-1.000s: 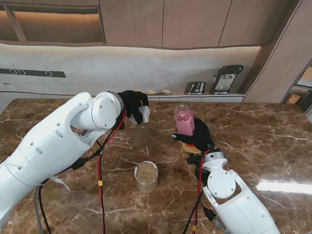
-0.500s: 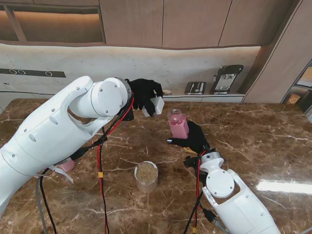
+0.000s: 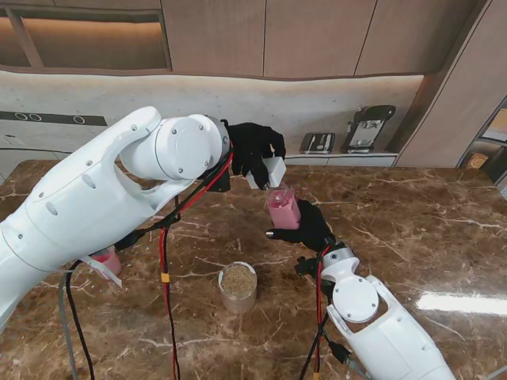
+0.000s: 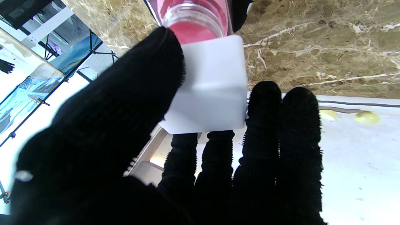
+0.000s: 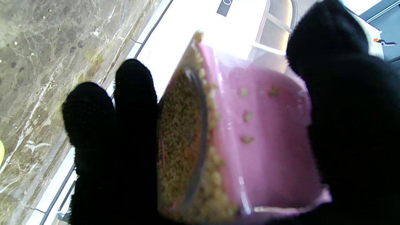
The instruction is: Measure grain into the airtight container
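Pink container (image 3: pixel 283 209) gripped in right hand (image 3: pixel 307 227); left hand (image 3: pixel 255 150) pinches white cup (image 3: pixel 274 171) — just above it.

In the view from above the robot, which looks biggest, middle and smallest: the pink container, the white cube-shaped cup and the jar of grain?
1. Jar of grain, though it sits nearer the camera, which may flatter it.
2. Pink container, held in the right hand.
3. White cup, held in the left hand.

A brown marble table (image 3: pixel 412 222) carries a grain-filled jar (image 3: pixel 238 286).
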Controlling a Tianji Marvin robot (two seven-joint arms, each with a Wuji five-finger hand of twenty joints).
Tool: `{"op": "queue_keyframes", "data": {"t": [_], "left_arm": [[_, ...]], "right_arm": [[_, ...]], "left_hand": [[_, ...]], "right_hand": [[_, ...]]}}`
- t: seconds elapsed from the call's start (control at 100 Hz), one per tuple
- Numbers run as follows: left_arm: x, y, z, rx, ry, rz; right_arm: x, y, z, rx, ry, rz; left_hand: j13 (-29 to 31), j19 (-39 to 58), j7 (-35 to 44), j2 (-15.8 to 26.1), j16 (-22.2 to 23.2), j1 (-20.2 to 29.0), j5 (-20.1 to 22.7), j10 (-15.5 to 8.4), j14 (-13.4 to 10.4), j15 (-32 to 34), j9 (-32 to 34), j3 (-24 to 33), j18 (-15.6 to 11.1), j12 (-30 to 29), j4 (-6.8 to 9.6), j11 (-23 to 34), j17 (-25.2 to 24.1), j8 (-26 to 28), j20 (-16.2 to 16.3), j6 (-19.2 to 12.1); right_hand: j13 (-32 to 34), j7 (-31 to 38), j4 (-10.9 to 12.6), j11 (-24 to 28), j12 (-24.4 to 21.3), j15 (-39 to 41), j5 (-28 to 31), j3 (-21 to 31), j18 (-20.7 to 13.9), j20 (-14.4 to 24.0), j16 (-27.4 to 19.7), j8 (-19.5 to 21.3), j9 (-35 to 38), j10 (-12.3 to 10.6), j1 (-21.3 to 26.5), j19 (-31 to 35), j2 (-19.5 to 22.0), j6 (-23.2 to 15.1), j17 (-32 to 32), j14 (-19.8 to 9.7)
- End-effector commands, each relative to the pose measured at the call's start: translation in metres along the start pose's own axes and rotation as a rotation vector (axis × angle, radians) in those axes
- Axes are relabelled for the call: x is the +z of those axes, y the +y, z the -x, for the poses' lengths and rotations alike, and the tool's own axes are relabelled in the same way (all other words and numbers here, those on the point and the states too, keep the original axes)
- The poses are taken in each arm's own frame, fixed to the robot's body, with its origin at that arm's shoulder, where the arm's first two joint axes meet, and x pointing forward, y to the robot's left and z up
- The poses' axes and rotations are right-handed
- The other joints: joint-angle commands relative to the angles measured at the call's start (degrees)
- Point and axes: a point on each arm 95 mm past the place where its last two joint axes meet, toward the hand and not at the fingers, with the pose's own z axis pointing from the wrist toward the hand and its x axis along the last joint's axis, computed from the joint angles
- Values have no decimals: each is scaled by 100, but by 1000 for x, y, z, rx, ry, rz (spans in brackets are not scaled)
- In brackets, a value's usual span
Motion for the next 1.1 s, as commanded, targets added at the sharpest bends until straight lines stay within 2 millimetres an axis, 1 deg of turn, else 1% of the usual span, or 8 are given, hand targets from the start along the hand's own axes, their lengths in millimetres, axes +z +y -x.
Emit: {"op": "queue_keyframes", "data": {"t": [0.0,0.24,0.6,0.73,1.09], "left_arm": [[-2,-3,-7,8,13,4],[2,6,-11,30,25,36],[14,16,-17,61,42,67],[17,17,-16,88,38,65],[20,23,-14,83,45,74]], "right_arm": [[-1,-3,2,11,-6,-13],[-1,-4,1,15,6,-12],[-1,-3,-1,28,17,-4],[-2,-3,-1,32,19,-5],[-3,-6,-4,77,20,-4]], "left_hand": [[-187,39,888,1312,71,904,988,-92,447,-92,677,565,-62,376,275,480,-69,506,106,-385],[-194,47,872,1327,80,906,990,-95,444,-85,688,546,-69,410,280,473,-73,526,136,-388],[-196,47,860,1313,90,891,980,-100,432,-66,686,566,-91,442,279,471,-83,590,173,-412],[-190,52,849,1302,93,880,971,-107,411,-61,685,576,-109,448,274,473,-73,608,184,-425],[-170,57,853,1266,121,863,964,-100,389,-59,671,612,-124,460,270,485,-56,653,201,-457]], "right_hand": [[218,928,-49,995,140,169,639,1248,-432,161,-65,19,595,-606,839,-78,2171,-1225,-128,-766],[218,925,-50,990,140,166,639,1249,-435,163,-67,19,596,-616,834,-76,2172,-1230,-127,-767],[221,924,-51,985,142,166,639,1253,-433,166,-67,18,591,-614,834,-74,2175,-1228,-124,-762],[219,926,-50,985,144,165,641,1256,-432,166,-67,19,591,-613,834,-74,2171,-1227,-124,-764],[227,927,-50,989,146,169,644,1262,-440,168,-65,16,601,-605,838,-73,2173,-1219,-119,-765]]}}
